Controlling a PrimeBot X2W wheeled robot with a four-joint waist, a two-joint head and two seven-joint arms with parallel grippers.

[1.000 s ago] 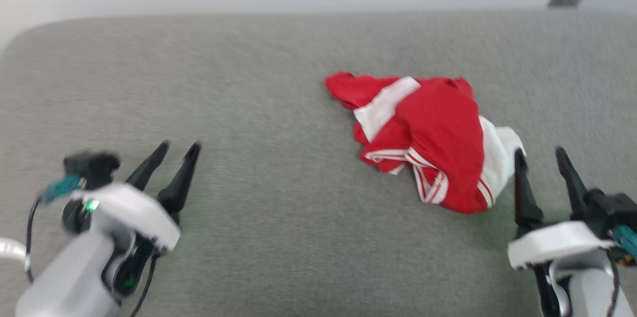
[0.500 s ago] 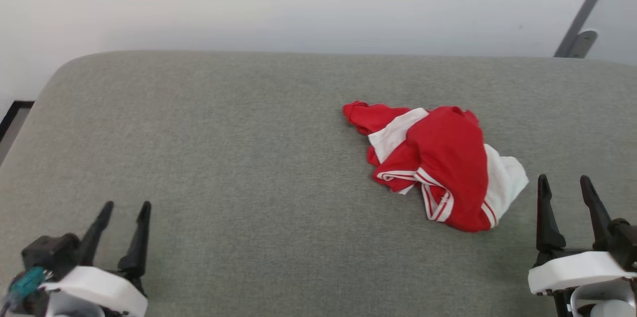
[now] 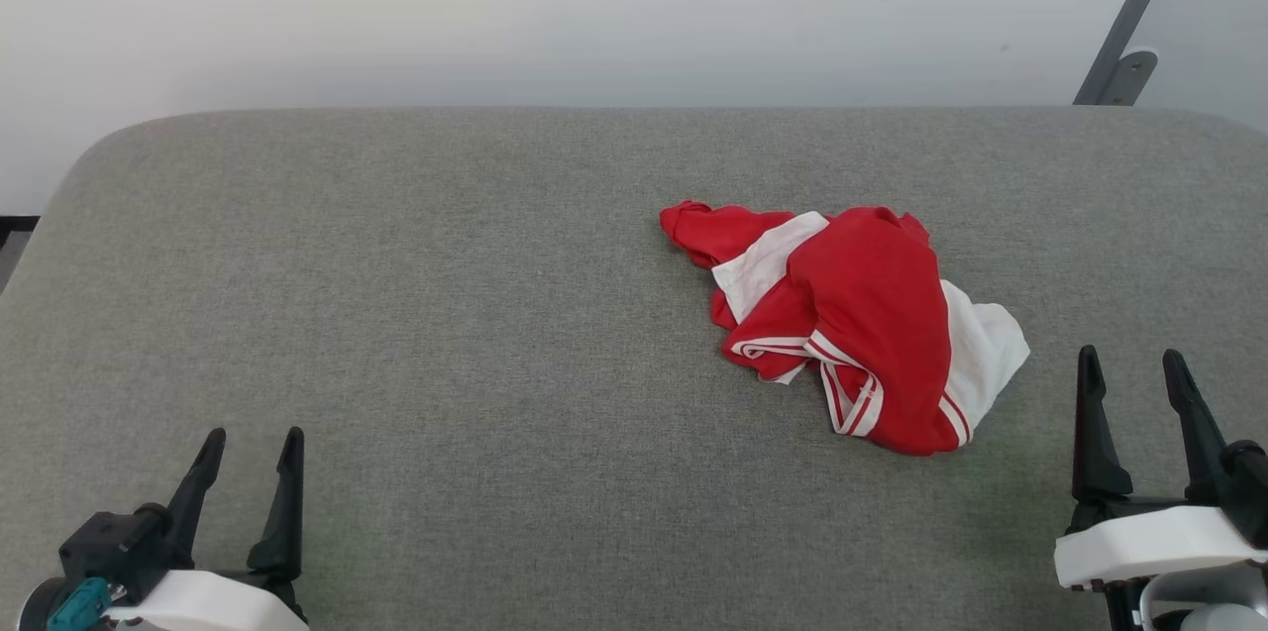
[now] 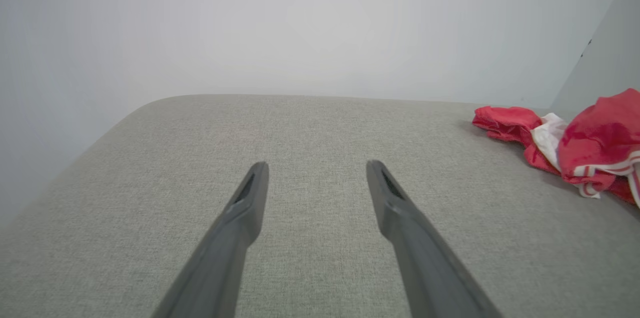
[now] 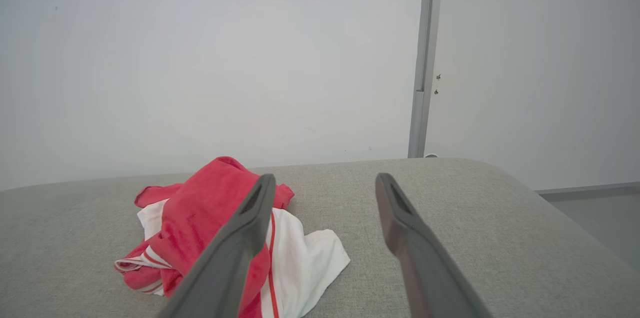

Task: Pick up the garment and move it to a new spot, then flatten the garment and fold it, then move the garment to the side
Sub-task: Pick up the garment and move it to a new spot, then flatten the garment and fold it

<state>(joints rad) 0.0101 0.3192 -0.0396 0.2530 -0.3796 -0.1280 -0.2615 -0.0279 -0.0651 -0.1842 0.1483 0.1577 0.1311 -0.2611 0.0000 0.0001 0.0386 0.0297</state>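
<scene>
Grey padded bench [image 3: 396, 314], pale wall [image 3: 594, 7] behind. Shirt [image 3: 852, 324] lies crumpled right of centre, on the bench. I see my left hand [image 3: 254, 437] spread and empty at the near left corner. Right hand [image 3: 1130, 356] is spread and empty near the shirt's white sleeve, not touching.

The left gripper [image 3: 255, 433] sits at the lower left of the head view. Its two long dark fingers [image 3: 285, 502] are spread wide and point up the frame, tilted a little to the right. They rise from the white left wrist housing [image 3: 213, 603], which has a black block and a teal connector [image 3: 79, 603] on its left side. The right gripper [image 3: 1131, 354] stands at the lower right, its fingers just as wide apart and tilted slightly to the left above the white right wrist housing [image 3: 1149, 544]. In each wrist view the pair of fingers splays in a V, with the tips well apart.
</scene>
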